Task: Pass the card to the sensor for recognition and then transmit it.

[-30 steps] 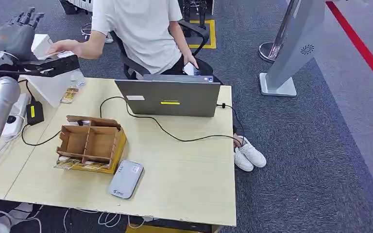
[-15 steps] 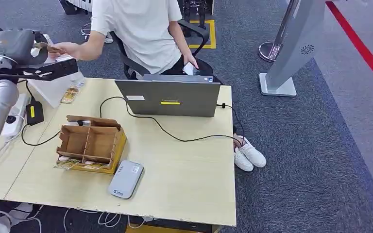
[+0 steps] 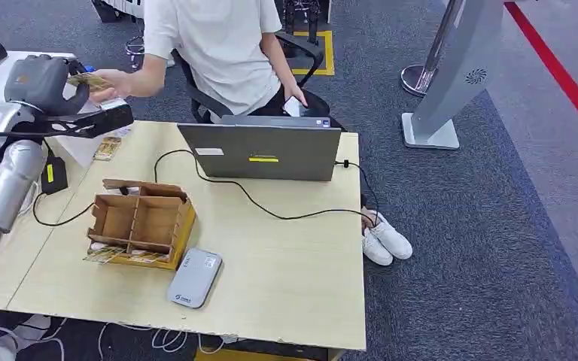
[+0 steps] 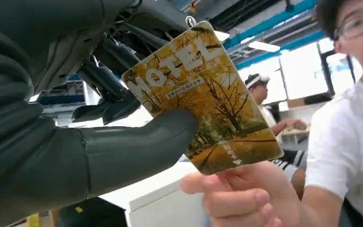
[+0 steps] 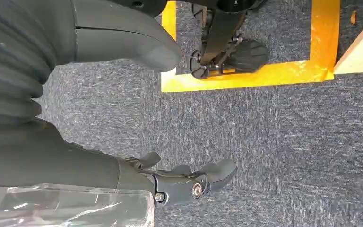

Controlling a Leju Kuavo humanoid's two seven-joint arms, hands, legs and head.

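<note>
Sensor [image 3: 194, 277] is lying at lower left of table [image 3: 286, 263], nr divided cardboard box [image 3: 141, 222]. Upper left of head view: yellow hotel card [image 4: 203, 94] is being pinched by left hand [image 4: 85, 118], w/ person's hand [image 4: 236, 196] gripping its far end. Right hand [image 5: 123, 113] is hanging over carpet [image 5: 288, 151], fingers apart, nothing held.

On the bench [image 3: 286, 278] we see open surface across the near right portion, between the laptop [image 3: 260, 150] and the front edge. A black cable [image 3: 271, 210] crosses this zone. The cardboard divider box [image 3: 141, 222] and the grey reader [image 3: 194, 277] occupy the near left. At the far left corner, the left robot hand [image 3: 41, 81] and a person's hand [image 3: 109, 83] meet on the card [image 4: 203, 94], blocking passage there.
</note>
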